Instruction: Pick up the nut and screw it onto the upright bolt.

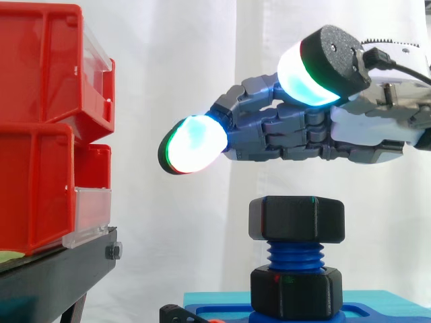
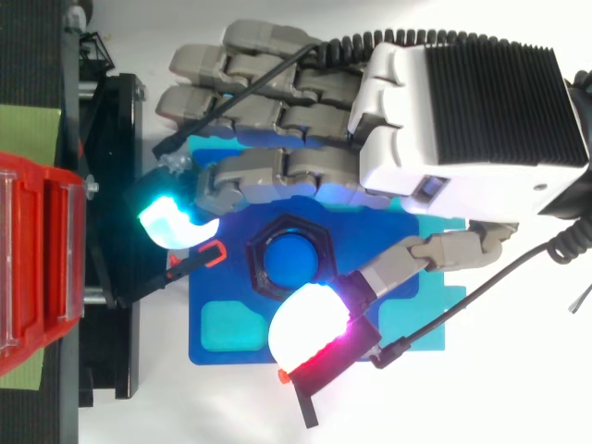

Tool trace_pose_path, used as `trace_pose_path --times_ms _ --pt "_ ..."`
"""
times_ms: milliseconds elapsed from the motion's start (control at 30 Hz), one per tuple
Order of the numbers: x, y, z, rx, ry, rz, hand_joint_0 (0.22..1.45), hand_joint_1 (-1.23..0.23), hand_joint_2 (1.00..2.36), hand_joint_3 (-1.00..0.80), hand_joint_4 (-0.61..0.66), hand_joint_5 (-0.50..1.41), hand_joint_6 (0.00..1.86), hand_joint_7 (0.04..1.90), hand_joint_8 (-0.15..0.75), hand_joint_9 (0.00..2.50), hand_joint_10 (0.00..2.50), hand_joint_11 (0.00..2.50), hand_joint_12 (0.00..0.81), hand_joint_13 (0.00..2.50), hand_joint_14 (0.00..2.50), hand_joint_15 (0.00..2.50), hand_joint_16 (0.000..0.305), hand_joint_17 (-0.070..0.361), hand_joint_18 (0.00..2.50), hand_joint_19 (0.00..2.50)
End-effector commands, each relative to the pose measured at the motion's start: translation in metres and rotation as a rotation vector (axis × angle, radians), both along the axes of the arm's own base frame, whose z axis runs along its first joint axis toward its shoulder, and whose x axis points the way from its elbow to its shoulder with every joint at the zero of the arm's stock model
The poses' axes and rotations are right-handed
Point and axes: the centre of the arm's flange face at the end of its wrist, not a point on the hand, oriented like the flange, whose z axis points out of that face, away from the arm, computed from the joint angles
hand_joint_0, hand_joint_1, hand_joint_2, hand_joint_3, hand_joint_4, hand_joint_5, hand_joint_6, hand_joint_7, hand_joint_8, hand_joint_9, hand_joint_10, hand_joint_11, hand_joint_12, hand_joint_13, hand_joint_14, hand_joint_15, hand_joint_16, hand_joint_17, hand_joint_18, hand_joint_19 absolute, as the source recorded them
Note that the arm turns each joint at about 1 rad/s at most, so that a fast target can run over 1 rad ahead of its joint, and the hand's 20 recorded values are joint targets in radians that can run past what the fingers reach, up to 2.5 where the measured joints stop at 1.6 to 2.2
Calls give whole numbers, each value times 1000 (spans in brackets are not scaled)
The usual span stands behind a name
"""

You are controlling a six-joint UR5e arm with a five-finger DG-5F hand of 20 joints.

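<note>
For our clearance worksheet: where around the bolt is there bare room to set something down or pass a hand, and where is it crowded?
Free: the base plate's corner between the bolt and the black stand; the air gap between the red bins and the nut. Crowded: directly above the nut, under the hand.

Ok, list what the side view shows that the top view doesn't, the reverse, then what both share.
Side view: the bolt, its thread bare between the nut and a lower nut; air between hand and nut. Top view: the nut's hexagon ringing the bolt's blue tip. Both: the open hand near the nut, blue base plate, red bins.
</note>
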Motion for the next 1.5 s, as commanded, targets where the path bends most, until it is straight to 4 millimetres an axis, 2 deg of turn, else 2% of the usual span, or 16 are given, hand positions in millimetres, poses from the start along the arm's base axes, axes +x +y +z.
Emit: trace_pose_path --times_ms 0,200,233,367,433,533,1000,1167,1467 --pt "-1 3 -2 0 4 2 423 -227 1000 -500 41 -42 502 647 97 142 0 0 308 0 0 0 47 107 0 0" --pt "0 5 -5 -3 12 5 426 -231 1000 -500 51 -30 502 685 96 173 0 0 304 0 0 0 47 106 0 0" --pt "1 4 -14 -3 24 3 427 -230 1000 -500 49 -29 502 691 95 174 0 0 304 0 0 0 47 106 0 0" --pt "4 4 -27 0 36 5 428 -230 1000 -500 64 -27 503 757 104 200 0 0 304 0 0 0 46 104 0 0" --pt "5 5 -27 3 33 7 429 -231 1000 -500 85 -22 504 882 109 207 0 0 303 0 0 0 46 103 0 0" --pt "5 5 -26 5 26 6 429 -231 1000 -500 108 -21 505 972 123 239 0 0 310 0 0 0 46 103 0 0" --pt "5 7 -26 5 26 9 441 -251 1000 -500 106 -1 505 1085 153 411 0 0 310 0 0 0 44 99 0 0" --pt "5 7 -27 4 29 12 449 -275 1000 -500 97 12 505 1191 167 513 0 0 300 65 0 0 40 89 0 0" --pt "3 -14 -26 -1 28 8 466 -294 1000 -500 74 42 503 1350 203 722 0 0 282 234 0 0 35 79 0 0"
